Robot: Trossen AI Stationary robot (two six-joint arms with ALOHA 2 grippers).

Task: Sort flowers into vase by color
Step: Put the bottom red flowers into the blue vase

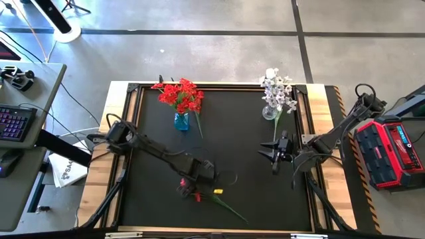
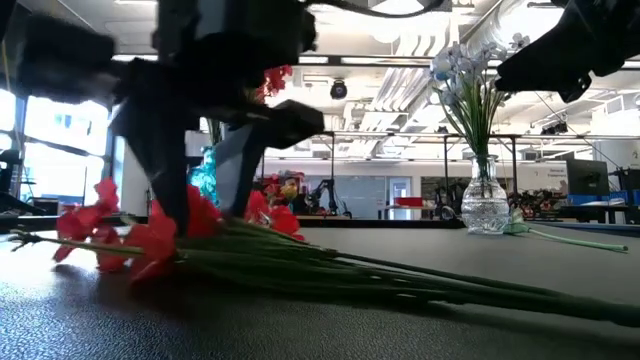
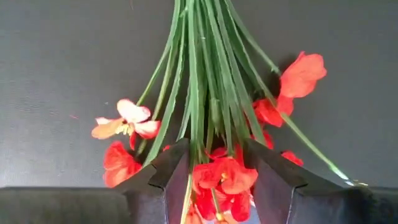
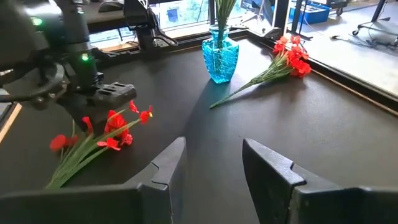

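While the left gripper is down at the near middle of the black bench, its two dark fingers stand apart on either side of a red sprig that lies flat on the mat; the blossoms sit between the fingers and the long green stems fan away from the wrist, and it is not clear whether the fingers already touch them. From table height the same red sprig lies with its blossoms under the gripper and its stems trailing off across the bench. At the far side, a blue vase holds a bunch of red flowers, and one more red sprig lies on the mat just beside that vase. Well apart from it, a clear vase holds the white flowers, and another long green stem lies on the bench near that vase. The right gripper hovers over the right part of the bench, near the clear vase, with its fingers spread and nothing between them.
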